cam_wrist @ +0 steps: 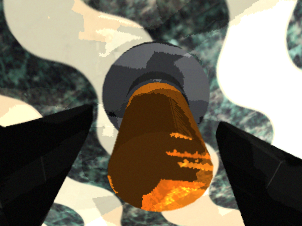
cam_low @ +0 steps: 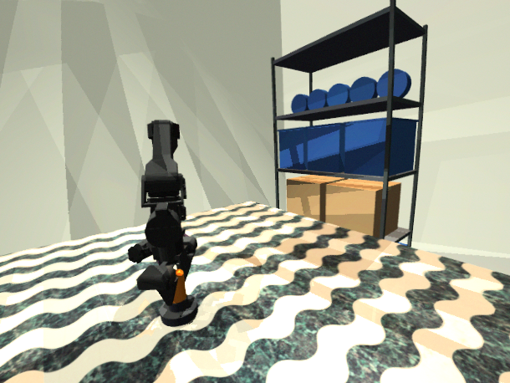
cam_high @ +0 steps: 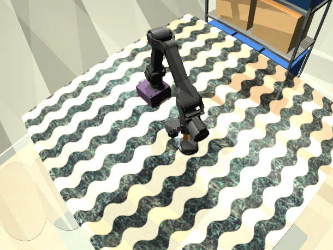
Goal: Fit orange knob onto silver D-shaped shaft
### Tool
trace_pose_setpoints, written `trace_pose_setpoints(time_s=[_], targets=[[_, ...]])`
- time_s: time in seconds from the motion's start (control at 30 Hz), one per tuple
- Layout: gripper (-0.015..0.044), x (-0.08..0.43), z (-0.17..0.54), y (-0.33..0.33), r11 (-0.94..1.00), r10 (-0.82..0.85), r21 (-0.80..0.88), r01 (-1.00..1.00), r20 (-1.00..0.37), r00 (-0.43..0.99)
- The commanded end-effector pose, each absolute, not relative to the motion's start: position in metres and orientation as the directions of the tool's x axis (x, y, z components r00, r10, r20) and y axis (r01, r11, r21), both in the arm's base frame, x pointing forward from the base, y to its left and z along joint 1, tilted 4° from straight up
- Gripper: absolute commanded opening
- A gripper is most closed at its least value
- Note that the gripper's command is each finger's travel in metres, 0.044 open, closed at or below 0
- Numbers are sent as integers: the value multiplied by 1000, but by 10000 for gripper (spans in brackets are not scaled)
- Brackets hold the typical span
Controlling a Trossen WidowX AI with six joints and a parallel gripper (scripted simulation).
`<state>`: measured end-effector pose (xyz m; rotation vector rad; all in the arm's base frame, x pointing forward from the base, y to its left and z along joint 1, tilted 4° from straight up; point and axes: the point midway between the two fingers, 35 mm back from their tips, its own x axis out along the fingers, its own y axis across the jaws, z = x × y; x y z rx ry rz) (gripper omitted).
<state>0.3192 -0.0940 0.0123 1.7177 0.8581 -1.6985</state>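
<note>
The orange knob [cam_high: 185,136] [cam_low: 179,289] [cam_wrist: 156,133] stands upright over the middle of the round dark grey pedestal [cam_low: 179,320] [cam_wrist: 118,83]. In the exterior view its lower end meets the pedestal's top with no clear gap. The silver shaft is hidden, and so are the knob's hole and its flat side. My gripper [cam_wrist: 156,120] is open around the knob. In the wrist view one black finger is on each side, with pedestal and table pattern showing between each fingertip and the knob. In the top view the arm covers most of the knob.
The arm rises from a purple base block [cam_high: 153,94] behind the pedestal. The table [cam_high: 114,174] has dark green and cream wavy stripes. A metal shelf rack with cardboard boxes [cam_high: 274,25] [cam_low: 353,209] and blue bins [cam_low: 364,146] stands beyond its far edge.
</note>
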Motion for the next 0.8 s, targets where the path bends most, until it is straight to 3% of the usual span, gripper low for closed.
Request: trace_pose_setpoints(time_s=[0.0,0.2,0.43,0.77], targets=[[440,319,13,-94,-632,50,-42,774,-999,-13],[440,320,15,-94,-632,50,-42,774,-999,-13],[440,321,104,-99,-632,50,-41,774,-999,-13],[440,323,107,-99,-632,50,-41,774,-999,-12]])
